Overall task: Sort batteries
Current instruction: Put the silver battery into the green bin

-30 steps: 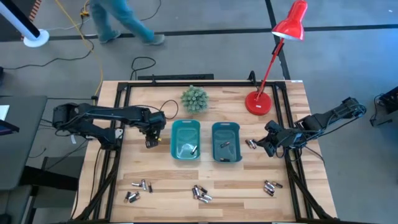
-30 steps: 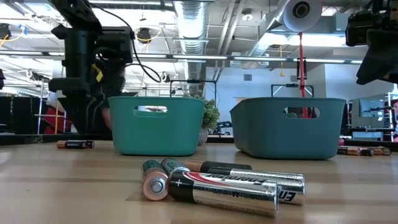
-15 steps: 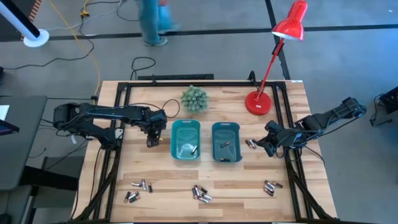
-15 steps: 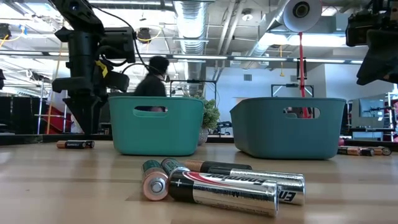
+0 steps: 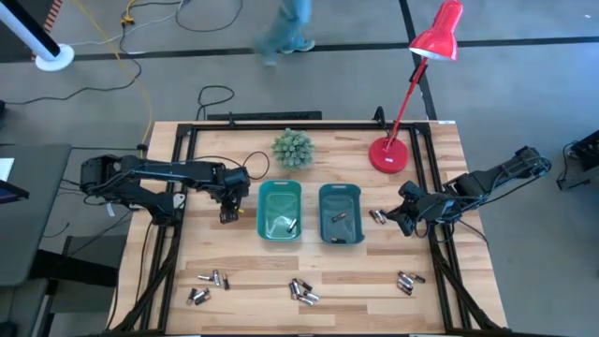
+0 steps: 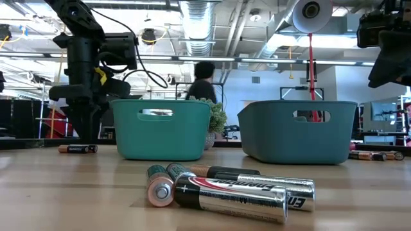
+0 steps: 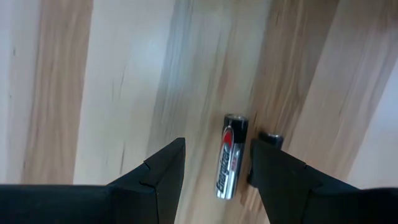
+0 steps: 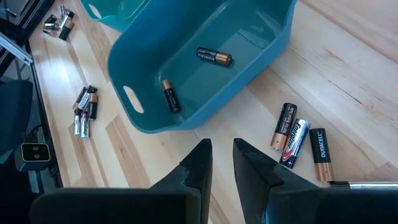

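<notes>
While the arms have barely moved over the last second, my left tool (image 7: 214,168) stays partly open just above the table (image 7: 112,93), one battery (image 7: 232,155) lying loose between its fingers, a darker cell touching the far finger. My right tool (image 8: 222,163), narrow and empty, hangs near three batteries (image 8: 300,142) beside the right bin (image 8: 186,93). No pickup yet.
</notes>
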